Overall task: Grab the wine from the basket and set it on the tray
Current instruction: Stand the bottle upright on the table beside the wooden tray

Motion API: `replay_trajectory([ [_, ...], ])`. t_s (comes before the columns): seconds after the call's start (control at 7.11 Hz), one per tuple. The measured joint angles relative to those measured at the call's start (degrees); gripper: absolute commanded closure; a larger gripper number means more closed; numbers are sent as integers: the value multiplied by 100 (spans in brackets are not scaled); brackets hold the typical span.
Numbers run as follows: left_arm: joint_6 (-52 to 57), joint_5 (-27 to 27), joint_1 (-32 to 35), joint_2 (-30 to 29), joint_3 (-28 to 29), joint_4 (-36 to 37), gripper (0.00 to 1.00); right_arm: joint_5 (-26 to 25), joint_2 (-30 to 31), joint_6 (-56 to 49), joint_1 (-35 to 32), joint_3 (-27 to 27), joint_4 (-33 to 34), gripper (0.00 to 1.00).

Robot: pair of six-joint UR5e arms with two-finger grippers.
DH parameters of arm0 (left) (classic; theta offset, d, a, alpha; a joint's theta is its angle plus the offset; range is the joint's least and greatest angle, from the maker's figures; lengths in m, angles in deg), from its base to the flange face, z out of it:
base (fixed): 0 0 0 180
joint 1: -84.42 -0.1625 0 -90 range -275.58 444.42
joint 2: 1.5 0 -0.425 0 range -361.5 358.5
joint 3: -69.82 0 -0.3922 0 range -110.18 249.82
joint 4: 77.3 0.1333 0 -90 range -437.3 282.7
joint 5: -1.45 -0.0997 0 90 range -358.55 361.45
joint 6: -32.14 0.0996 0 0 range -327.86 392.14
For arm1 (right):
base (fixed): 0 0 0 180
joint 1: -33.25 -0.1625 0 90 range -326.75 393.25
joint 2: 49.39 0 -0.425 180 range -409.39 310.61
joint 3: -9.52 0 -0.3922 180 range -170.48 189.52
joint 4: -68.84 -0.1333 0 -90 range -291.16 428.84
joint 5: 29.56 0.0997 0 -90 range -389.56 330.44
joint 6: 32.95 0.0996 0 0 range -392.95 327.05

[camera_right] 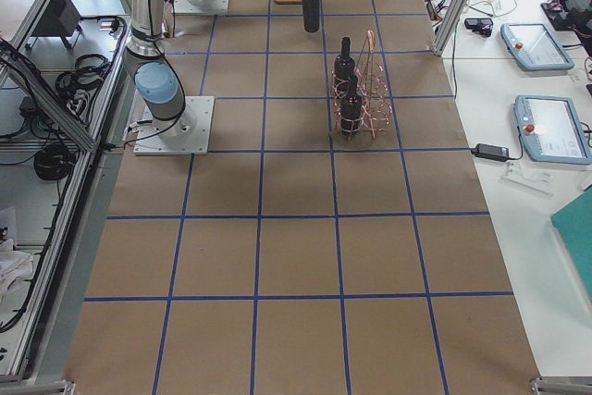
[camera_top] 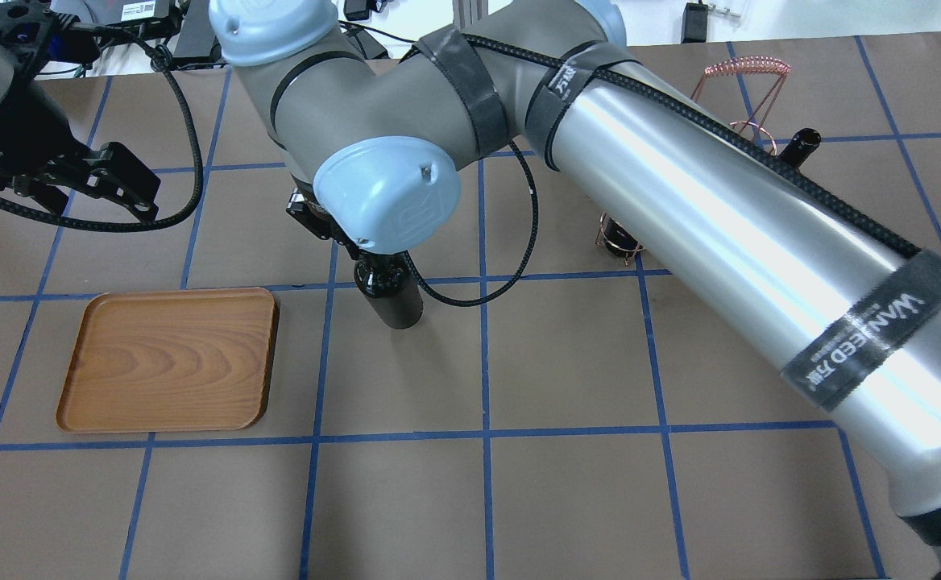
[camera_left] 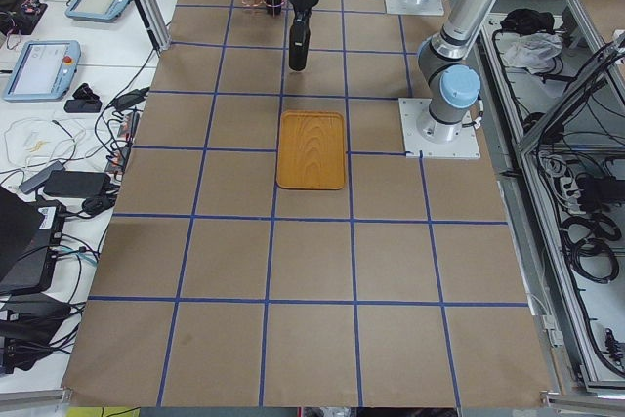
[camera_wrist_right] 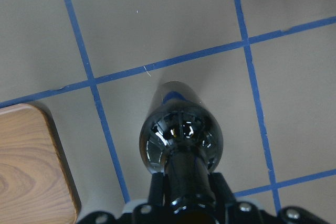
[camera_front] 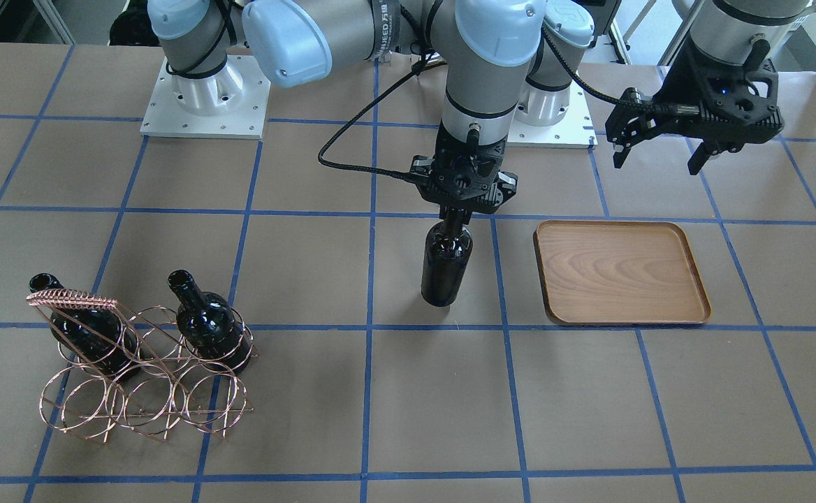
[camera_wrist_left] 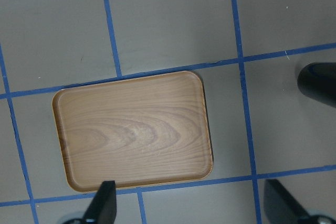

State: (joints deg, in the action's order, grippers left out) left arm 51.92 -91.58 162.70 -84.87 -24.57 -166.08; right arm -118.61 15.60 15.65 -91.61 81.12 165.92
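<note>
- Two spare bottles (camera_front: 209,321) stand in the basket (camera_front: 142,391) at far left of the front-facing view, in the row nearer the robot. Low risk: both arms are well apart from it.
- Right pincer (camera_front: 455,218) is clamped on the neck of the wine (camera_front: 446,265). The bottle hangs upright between basket and tray, near the tray's edge. It looks lifted off the surface, not certain.
- Risk: the grip is on the neck only, on glossy glass, so the bottle could slide down or swing on a quick move.
- Risk: the tray (camera_front: 621,272) has a low raised rim. A base carried too low could clip it, tipping the bottle or shoving the tray.
- Risk: let go tilted or too high, the tall narrow bottle likely topples.
- Left pincer (camera_front: 656,164) is spread wide, holds nothing, and hovers high above the tray. It could crowd the right arm if it comes in.
- Surface (camera_front: 436,405): flat brown paper with a blue tape grid.
- Room: operator benches with teach pendants (camera_right: 553,127) and cables, aluminium framing, cable bundles by the robot's base.
</note>
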Motion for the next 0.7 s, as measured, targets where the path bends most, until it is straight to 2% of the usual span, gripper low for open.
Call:
replay_trajectory([
  [0.7,50,-71,-46,17,-7,-68,0,104,-230,540,-132,-206,118,100],
])
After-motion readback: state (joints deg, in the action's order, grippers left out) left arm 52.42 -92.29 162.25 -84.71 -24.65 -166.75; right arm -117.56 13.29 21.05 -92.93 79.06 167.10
